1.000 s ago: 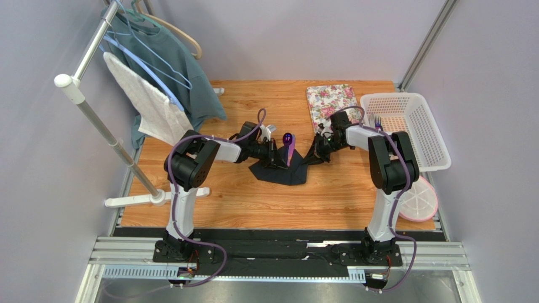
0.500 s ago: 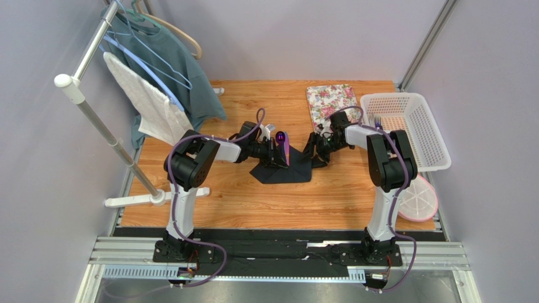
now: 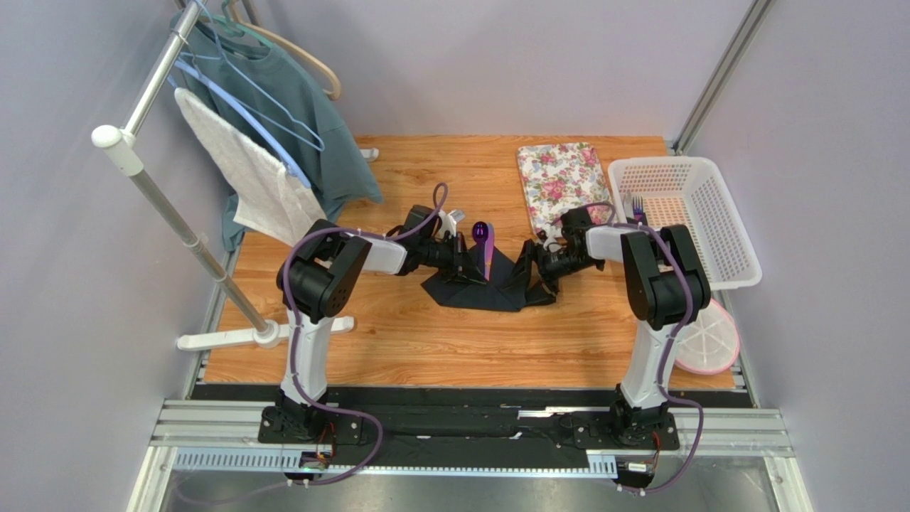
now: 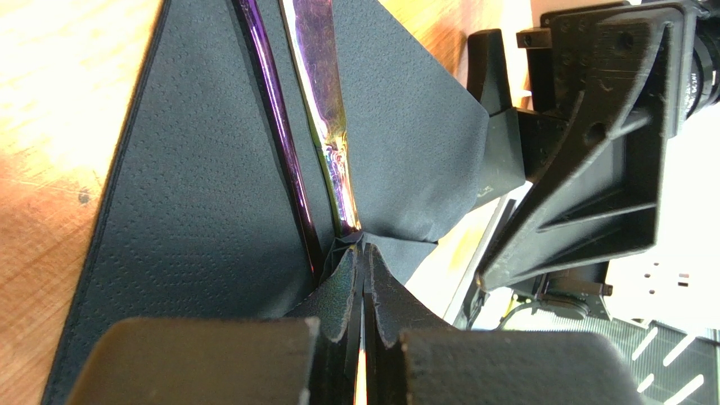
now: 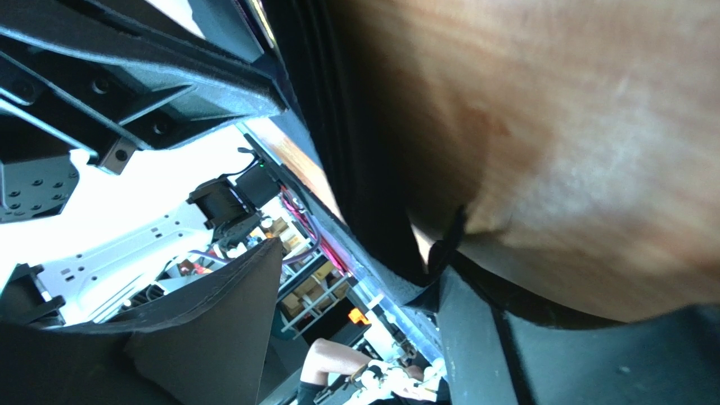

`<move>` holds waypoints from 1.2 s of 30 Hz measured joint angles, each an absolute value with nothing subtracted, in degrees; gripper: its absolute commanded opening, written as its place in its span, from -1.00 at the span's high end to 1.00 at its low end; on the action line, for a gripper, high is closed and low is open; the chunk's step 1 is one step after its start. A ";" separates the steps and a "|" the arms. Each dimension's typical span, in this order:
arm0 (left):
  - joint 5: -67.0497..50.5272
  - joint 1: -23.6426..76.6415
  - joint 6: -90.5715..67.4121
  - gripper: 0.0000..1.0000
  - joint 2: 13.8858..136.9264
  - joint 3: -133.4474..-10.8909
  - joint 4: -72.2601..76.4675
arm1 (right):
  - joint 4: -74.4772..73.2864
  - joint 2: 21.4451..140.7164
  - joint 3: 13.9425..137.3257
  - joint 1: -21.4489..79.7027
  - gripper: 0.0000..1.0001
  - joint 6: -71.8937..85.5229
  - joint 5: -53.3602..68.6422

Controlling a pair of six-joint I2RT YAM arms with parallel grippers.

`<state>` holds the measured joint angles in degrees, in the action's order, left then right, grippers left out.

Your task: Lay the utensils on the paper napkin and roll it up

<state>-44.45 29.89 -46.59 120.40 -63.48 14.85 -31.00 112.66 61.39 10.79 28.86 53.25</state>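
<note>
Left gripper is pinched tight on a raised fold of the black paper napkin, which sits mid-table. The purple utensils lie in its crease. Right gripper crowds the napkin's other edge with its fingers spread apart. The floral mat and white basket are right behind it.

Napkin: matt blk paper, fine pebbled texture. Utensils: glossy purple metal. Surface: smooth wood grain.

Wooden table, paper napkin, floral mat, basket
</note>
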 measured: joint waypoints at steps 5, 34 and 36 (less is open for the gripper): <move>-44.45 29.87 -46.61 1.00 120.40 -63.48 14.85 | -28.58 111.22 59.46 10.00 -0.31 31.51 54.11; -44.21 29.87 -47.05 1.00 120.40 -63.16 15.70 | -20.05 108.27 59.77 8.78 1.00 39.24 52.42; -44.14 29.87 -47.18 1.00 120.40 -63.16 15.75 | -19.84 108.47 60.84 9.45 1.00 39.44 52.47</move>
